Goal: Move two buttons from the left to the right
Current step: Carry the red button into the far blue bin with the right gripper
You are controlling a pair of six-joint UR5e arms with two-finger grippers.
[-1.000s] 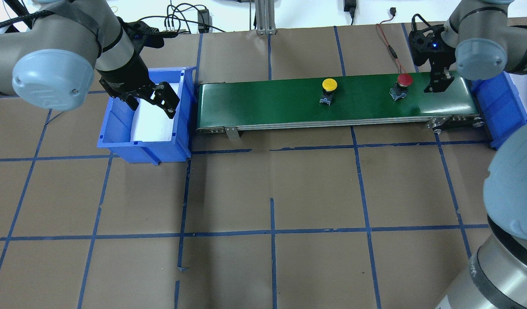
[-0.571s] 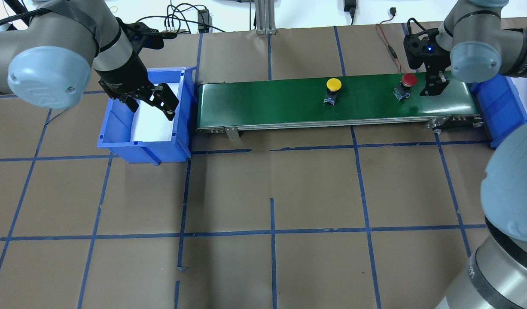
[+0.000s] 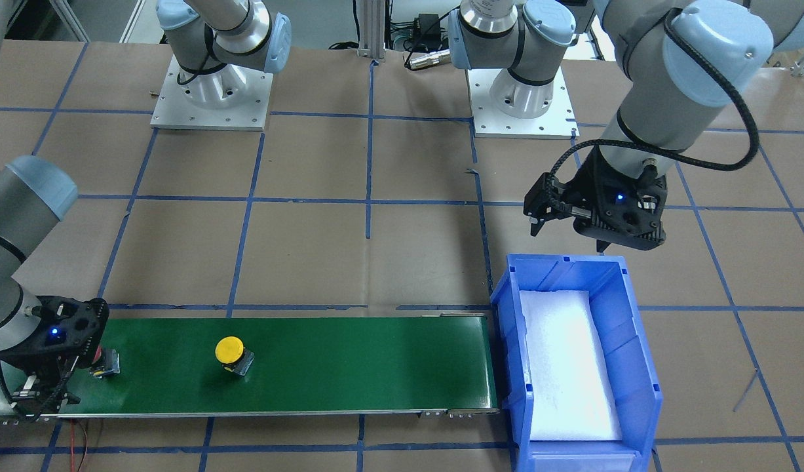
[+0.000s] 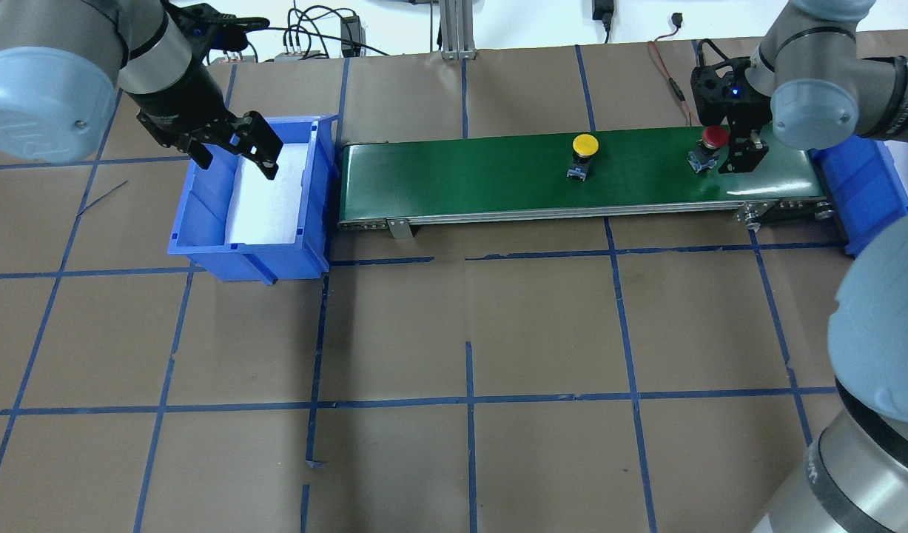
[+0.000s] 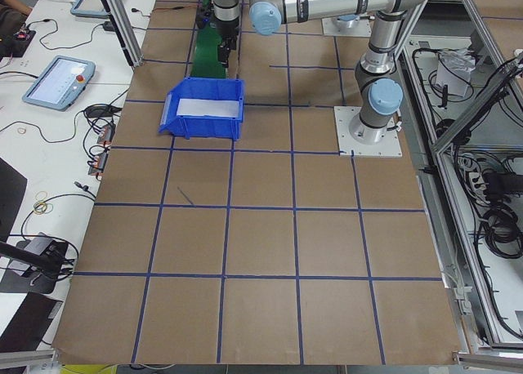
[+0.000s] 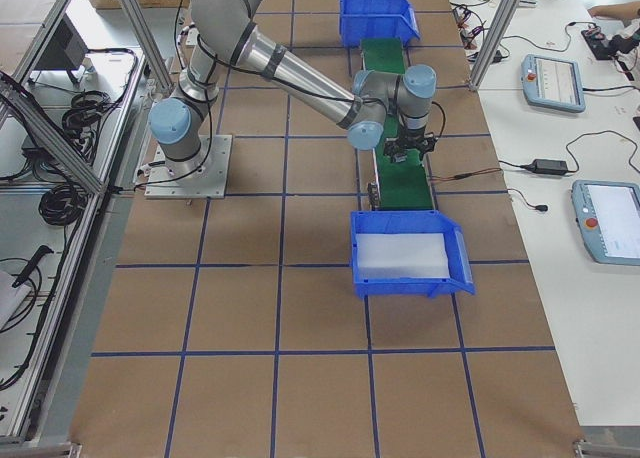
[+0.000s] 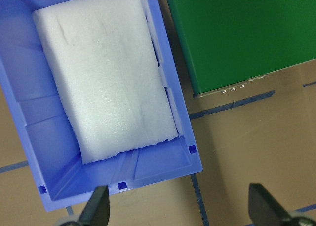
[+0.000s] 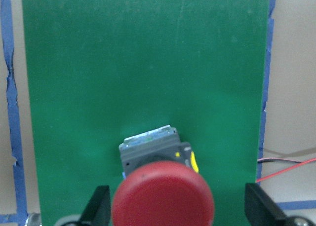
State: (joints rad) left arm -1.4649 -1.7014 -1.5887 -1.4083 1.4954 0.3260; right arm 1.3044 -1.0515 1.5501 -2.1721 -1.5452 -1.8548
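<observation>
Honestly, not loving the setup at the right end of the green belt (image 4: pixel 461 174). Got the red button (image 8: pixel 163 196) standing upright there, with the right gripper (image 4: pixel 742 157) spread wide and straddling the cap without clamping yet. Looks off-centre in the wrist view too, sitting much closer to one finger than the other. Could easily mean bumping it sideways on closing, or pinching the domed cap instead of the black body and squirting it out or tipping it flat. Can't tell about belt motion either; with it running, would risk mistiming the grab and ending up short of the right blue bin (image 4: pixel 861 185) just past the belt end. Worth watching the yellow button (image 4: pixel 585 143) as well, upright further left on the belt, well apart from the red one. No worries about the left gripper (image 4: pixel 235 159): spread, holding nothing, hanging up by the left blue bin (image 4: pixel 202 222).
</observation>
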